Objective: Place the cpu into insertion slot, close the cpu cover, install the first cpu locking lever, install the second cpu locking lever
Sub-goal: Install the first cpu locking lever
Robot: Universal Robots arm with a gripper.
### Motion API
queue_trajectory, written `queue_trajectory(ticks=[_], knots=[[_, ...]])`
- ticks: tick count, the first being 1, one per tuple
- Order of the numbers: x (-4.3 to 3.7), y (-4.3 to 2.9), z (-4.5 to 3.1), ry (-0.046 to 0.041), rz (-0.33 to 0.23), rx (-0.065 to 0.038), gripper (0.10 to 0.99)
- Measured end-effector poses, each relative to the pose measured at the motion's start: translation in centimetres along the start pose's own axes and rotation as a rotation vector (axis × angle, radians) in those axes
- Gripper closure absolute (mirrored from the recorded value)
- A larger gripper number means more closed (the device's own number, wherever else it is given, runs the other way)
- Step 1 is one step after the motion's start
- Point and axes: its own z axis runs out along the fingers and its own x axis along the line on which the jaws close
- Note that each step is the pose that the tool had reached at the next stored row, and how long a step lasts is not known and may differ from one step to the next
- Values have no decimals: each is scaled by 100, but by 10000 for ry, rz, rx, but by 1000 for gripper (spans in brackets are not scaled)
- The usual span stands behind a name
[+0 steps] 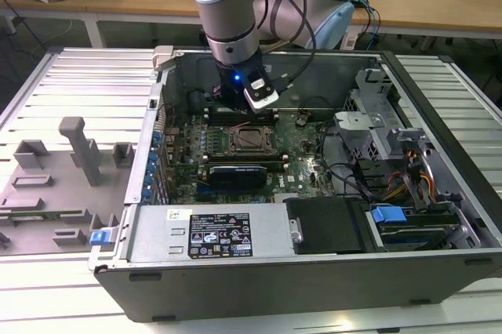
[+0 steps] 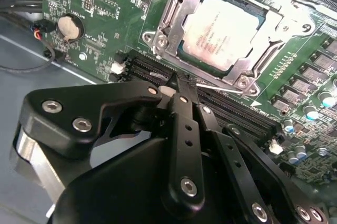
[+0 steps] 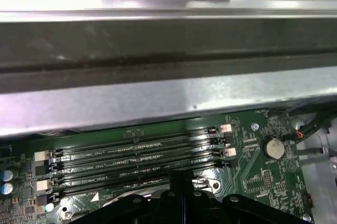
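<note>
The cpu (image 2: 221, 32) sits flat inside the insertion slot (image 2: 150, 38). It is a square chip with a smooth, pale silver metal top and rounded corners. The cpu cover (image 2: 171, 21), a thin silver-grey metal frame, lies down over the chip's edges, and the chip's top shows through its central window. The slot's rim is bright stamped metal with screw heads at the corners, set in a green circuit board (image 2: 105, 3).

My gripper (image 2: 178, 83) hangs just beside the slot, over the long black memory slots (image 2: 152, 69) that border it. My matte black fingers (image 2: 184, 124) are clenched, tip against tip. A thin shiny wire lever (image 2: 224, 88) runs along the slot's near edge, close to my fingertips. I cannot tell whether they pinch it.

A round silver coin battery (image 2: 67, 27) sits on the board, well apart from the slot.
</note>
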Motion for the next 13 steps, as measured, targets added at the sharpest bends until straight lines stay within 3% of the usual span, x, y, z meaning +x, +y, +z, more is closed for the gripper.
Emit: queue_trajectory(ticks=[2, 8, 10, 13], knots=[[4, 17, 11, -63, -3, 111, 980], [15, 70, 29, -180, 30, 159, 980], [20, 86, 37, -274, 64, 182, 980], [32, 92, 40, -339, 167, 200, 980]])
